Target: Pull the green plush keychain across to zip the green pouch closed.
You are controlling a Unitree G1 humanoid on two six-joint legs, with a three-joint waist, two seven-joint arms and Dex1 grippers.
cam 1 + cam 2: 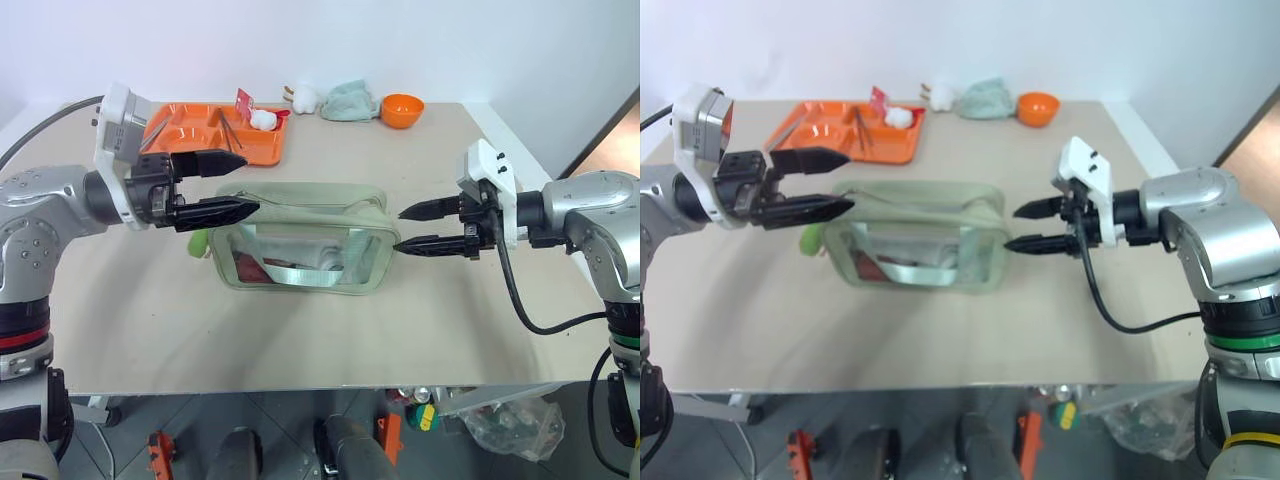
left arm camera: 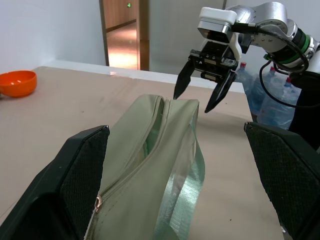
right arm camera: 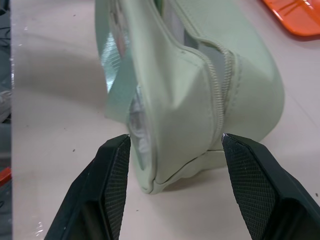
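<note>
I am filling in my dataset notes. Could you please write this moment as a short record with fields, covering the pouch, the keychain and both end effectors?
pouch: green pouch stands on the table, mid-table, between both arms
zipper: partly open toward the right end in the right wrist view
keychain: green plush keychain at the pouch's left end, beside the left fingers
left end effector: open, above the pouch's left end, holding nothing
right end effector: open, just off the pouch's right end, holding nothing
background: orange tray, orange bowl, pale teal cloth at the far edge
</note>
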